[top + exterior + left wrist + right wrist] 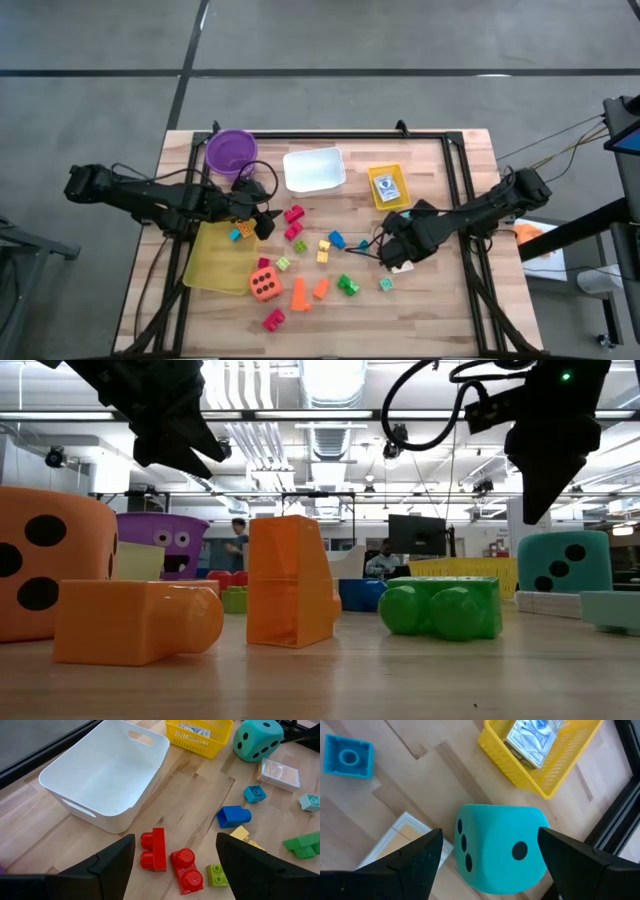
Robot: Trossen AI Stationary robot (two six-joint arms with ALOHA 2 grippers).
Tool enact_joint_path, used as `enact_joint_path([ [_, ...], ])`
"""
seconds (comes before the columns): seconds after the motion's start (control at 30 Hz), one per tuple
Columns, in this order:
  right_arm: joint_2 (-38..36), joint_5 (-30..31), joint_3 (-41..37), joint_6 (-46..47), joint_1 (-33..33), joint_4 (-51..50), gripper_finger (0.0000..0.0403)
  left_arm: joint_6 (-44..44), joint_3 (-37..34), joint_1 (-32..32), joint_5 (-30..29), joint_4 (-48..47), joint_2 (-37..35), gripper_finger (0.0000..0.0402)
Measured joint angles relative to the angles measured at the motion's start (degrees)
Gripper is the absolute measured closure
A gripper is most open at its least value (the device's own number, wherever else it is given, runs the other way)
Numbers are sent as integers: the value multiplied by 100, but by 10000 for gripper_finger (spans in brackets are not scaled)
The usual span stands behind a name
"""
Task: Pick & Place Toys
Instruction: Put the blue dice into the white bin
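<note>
Seen from overhead: a light wooden worktop [440,310] strewn with small bright plastic toy blocks. At its far edge, a round purple plastic bowl [231,151], a white rectangular plastic tray [314,169] and a small yellow mesh basket [387,187] holding a card pack. On the left, a flat translucent yellow tray [215,262], with a large orange foam die with black dots [265,284] touching its near right corner.

Left tool [262,220] hovering just right of the yellow tray, jaws spread and empty; in its wrist view, two red studded plastic blocks [170,862] side by side on the wood between the dark fingers [112,865], just near the white tray, neither touched.

Right tool [487,862] lowered near the yellow basket, jaws wide apart either side of a teal foam die with black dots [502,847], not clamped on it; a clear-wrapped card [400,837] flat beside the die.

Mid-worktop: a blue plastic block [336,239], yellow and lime blocks near it, a green studded block [348,285], and two orange blocks [308,291] close to the orange die.
</note>
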Motion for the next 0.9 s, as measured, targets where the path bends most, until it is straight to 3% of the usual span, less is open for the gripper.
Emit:
enact_joint_path([
  [0.67, 0, -564, -396, 134, -3, -54, 79, 2, 0, -2, -1, 0, 0, 119],
  [0.9, 31, -1038, -508, -198, -33, 5, 32, 2, 0, 0, 1, 0, 0, 119],
])
